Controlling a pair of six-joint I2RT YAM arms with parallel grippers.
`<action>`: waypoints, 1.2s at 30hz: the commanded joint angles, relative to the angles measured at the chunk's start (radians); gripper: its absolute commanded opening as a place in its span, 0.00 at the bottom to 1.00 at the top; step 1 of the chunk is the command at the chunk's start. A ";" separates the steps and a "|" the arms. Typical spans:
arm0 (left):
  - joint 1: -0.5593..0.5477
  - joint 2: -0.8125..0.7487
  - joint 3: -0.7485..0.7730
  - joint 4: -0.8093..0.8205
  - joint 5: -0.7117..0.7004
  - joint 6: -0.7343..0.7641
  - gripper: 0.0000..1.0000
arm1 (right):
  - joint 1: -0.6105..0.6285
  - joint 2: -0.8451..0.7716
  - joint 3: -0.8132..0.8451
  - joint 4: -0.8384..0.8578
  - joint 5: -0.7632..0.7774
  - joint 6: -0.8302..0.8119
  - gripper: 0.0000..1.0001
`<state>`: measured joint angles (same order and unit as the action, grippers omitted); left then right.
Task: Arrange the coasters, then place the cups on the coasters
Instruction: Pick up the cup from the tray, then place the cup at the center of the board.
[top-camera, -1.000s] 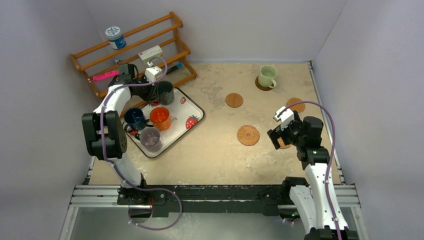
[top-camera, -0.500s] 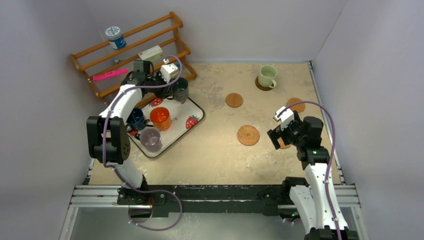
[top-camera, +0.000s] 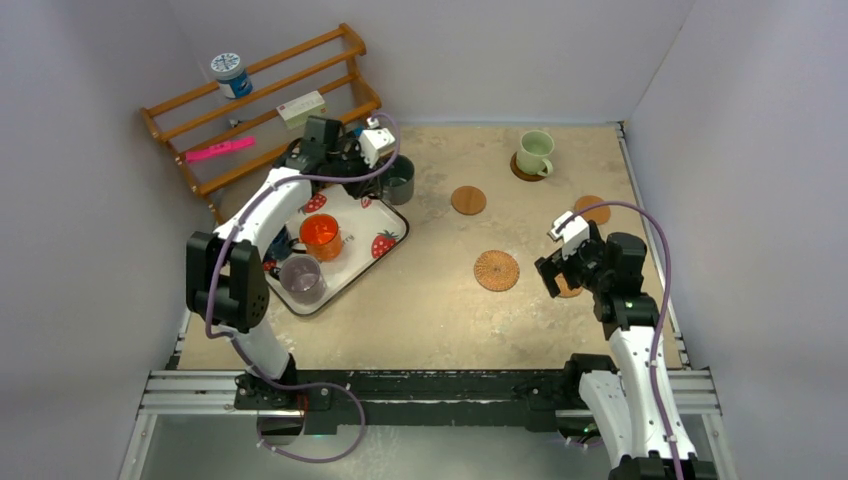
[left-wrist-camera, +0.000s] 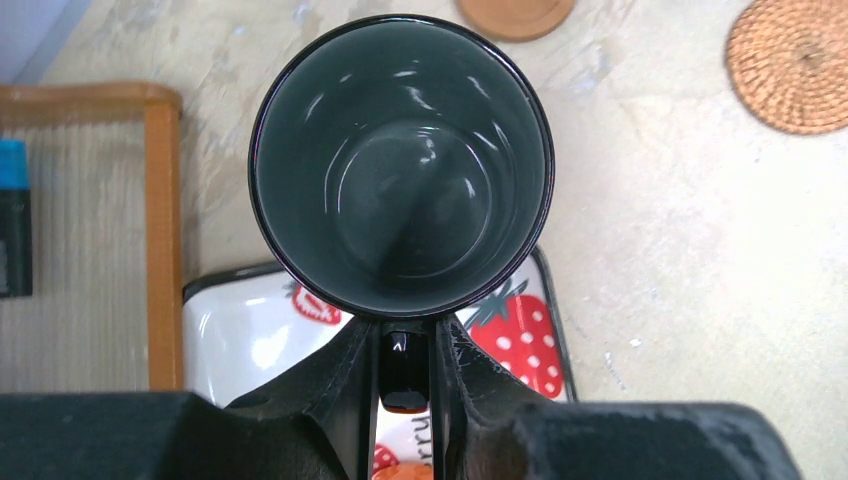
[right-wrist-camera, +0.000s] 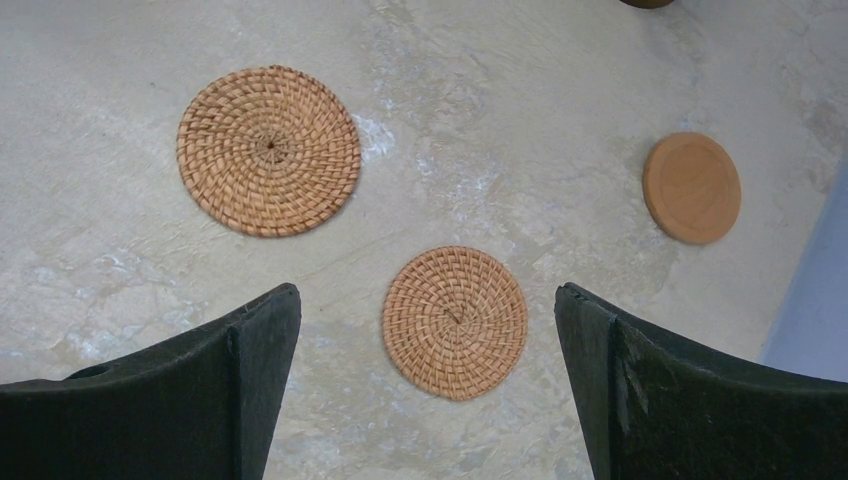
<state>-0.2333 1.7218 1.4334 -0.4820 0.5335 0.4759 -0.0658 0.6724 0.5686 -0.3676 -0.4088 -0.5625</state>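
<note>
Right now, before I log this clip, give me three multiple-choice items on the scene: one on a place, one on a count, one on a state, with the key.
1. Where does the pale green cup stand?
A) on a tray
B) on the wooden rack
C) on a coaster at the table's far side

2. How many woven coasters does the right wrist view show?
A) one
B) two
C) four

3. How is the left gripper?
A) shut on the dark grey-green cup's handle
B) open above a coaster
C) shut on nothing

Key:
1 C, a brown rim shows under its base.
2 B, a larger one and a smaller one, beside one smooth disc.
3 A, the fingers pinch the handle just below the rim.
</note>
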 joint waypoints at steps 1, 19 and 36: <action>-0.074 -0.045 0.100 0.059 0.005 -0.020 0.00 | -0.002 -0.004 -0.013 0.080 0.063 0.072 0.99; -0.340 0.233 0.394 -0.018 -0.202 -0.067 0.00 | -0.017 0.102 -0.039 0.259 0.413 0.183 0.99; -0.523 0.516 0.797 -0.112 -0.232 -0.146 0.00 | -0.050 0.112 -0.036 0.272 0.464 0.191 0.99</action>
<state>-0.7399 2.2154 2.1181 -0.6540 0.2996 0.3855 -0.1070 0.8017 0.5362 -0.1287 0.0189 -0.3843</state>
